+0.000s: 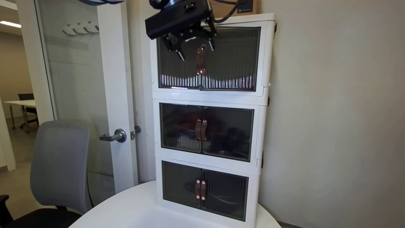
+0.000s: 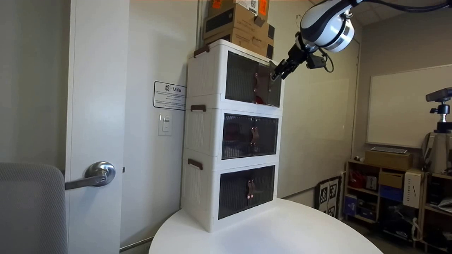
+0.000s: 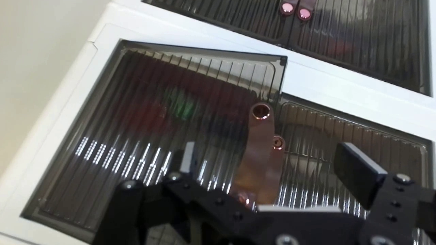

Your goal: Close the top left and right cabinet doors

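The white three-tier cabinet [image 1: 208, 95] stands upright; it also shows in an exterior view [image 2: 203, 135]. Its top left door [image 1: 178, 68] looks shut, also in an exterior view [image 2: 241, 77]. Its top right door [image 1: 234, 60] is ajar, swung outward in an exterior view [image 2: 274, 93]. In the wrist view, which is upside down, the right door [image 3: 143, 102] juts out past the left door [image 3: 323, 132], with their brown handles overlapping. My gripper [image 1: 196, 51] is open and empty in front of the handles; it also shows in an exterior view [image 2: 279, 74]. Contact with the doors cannot be told.
The cabinet stands on a round white table [image 2: 282, 225]. Cardboard boxes [image 2: 243, 31] sit on top of it. The middle doors [image 1: 207, 131] and lowest doors [image 1: 205, 190] are shut. A grey chair [image 1: 60, 164] and a room door [image 1: 117, 95] are beside it, and a wall behind.
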Robot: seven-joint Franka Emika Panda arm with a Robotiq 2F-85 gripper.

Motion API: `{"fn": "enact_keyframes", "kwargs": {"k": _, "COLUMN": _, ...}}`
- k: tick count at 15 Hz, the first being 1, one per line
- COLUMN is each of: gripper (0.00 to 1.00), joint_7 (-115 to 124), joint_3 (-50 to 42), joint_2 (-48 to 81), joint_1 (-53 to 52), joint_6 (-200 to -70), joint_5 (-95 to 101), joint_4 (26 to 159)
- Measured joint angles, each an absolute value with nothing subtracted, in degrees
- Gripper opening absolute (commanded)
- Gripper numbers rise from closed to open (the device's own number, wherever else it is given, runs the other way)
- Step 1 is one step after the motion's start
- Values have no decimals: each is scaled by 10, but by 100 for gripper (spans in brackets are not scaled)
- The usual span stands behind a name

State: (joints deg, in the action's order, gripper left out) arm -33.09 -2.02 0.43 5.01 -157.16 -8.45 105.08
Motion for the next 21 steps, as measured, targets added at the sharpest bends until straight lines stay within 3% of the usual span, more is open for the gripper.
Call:
{"fn": "enact_keyframes", "kwargs": {"k": 12, "gripper": 100, "joint_7": -316, "joint_3": -13, "joint_2": 156, "joint_1": 43, "joint_6": -1623, "joint_5": -83, "joint_4": 872}}
{"fn": "enact_keyframes", "kwargs": {"k": 21, "gripper": 100, "joint_7": -305, "joint_3": -11, "joint_2": 169, "joint_1": 43, "joint_6": -1618, "joint_5": -84, "joint_4": 847}}
